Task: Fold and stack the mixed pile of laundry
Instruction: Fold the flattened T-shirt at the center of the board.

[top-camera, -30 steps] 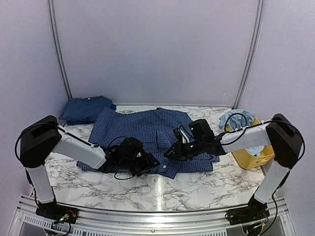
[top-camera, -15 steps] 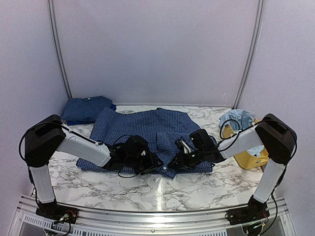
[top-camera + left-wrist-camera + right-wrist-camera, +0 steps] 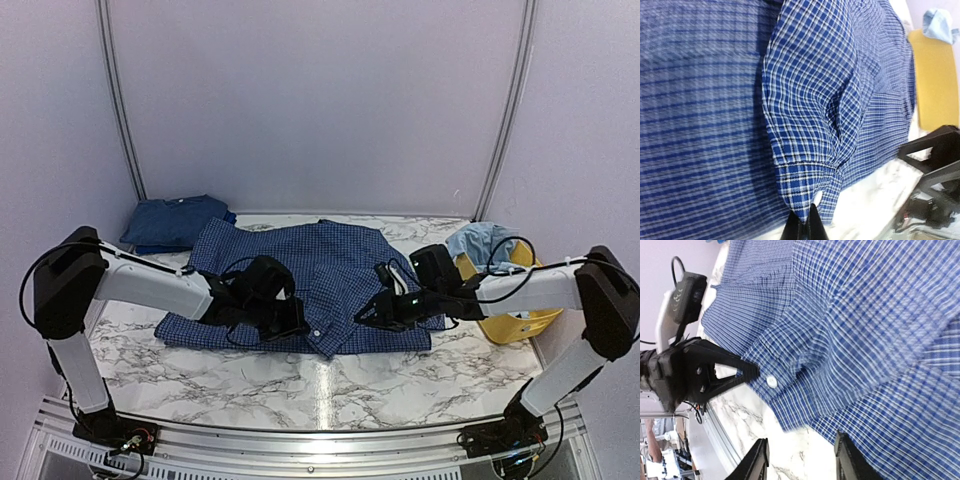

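Marble table (image 3: 330,385) spread across its middle with the navy checked shirt (image 3: 320,265). Saw at right a yellow tub (image 3: 512,325), light-blue T-shirt (image 3: 480,240) heaped at its far rim, insides otherwise hidden; at far left, a folded dark-blue piece (image 3: 175,220). Pinched the shirt's sleeve cuff in the clenched left gripper (image 3: 802,227); held the right gripper (image 3: 800,445) parted beside that cuff, grasping nothing. Risked a skewed, bunched fold if lifted one-sided.

left claw (image 3: 802,222): clamped tight, low, pointing inward | right claw (image 3: 801,442): spread apart, low, pointing inward
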{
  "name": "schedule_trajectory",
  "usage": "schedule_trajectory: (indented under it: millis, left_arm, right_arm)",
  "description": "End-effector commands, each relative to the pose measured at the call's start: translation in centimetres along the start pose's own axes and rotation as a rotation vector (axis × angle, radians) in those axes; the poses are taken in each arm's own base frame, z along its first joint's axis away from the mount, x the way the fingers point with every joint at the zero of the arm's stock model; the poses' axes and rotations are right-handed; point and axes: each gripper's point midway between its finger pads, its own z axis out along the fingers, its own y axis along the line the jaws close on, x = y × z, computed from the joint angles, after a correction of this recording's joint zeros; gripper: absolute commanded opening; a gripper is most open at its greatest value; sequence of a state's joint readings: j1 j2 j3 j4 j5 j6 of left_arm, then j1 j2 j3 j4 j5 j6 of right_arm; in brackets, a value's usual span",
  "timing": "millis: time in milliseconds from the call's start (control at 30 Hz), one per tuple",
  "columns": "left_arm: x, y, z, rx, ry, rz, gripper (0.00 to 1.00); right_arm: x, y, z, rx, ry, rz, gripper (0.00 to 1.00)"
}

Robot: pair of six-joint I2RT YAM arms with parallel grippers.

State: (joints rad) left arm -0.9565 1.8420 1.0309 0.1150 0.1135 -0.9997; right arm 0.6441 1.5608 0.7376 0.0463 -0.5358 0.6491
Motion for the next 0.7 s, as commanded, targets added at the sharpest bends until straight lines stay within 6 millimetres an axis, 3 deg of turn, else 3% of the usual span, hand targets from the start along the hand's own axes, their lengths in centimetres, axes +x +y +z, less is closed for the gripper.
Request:
schedule_trajectory:
  millis: [0,133,200,300,567,667]
  left_arm:
    - [-0.8,3.0,-3.1,-0.142,0.084,0.097,0.00]
    - [-0.2,6.1,-4.3,-0.232,0.258,0.180,0.00]
    - [0.1,8.7,-5.0,-0.325,0.350,0.217,0.00]
    - [-0.7,11.2,-6.6,-0.397,0.388,0.230,0.00]
    - [-3.3,18.1,-11.3,-0.630,0.465,0.260,0.00]
    - [-5.6,20.7,-12.9,-0.727,0.444,0.257,0.00]
  right_arm:
    - [1.4,-3.3,-2.4,0.108,0.023,0.009,0.42]
    - [3.9,-6.7,-3.0,0.186,0.062,0.067,0.41]
    - [4.8,-8.3,-3.2,0.225,0.066,0.095,0.41]
    - [5.9,-10.2,-3.5,0.265,0.080,0.137,0.41]
    - [7.1,-11.6,-3.5,0.302,0.101,0.167,0.40]
    - [7.4,-11.8,-3.6,0.307,0.104,0.176,0.40]
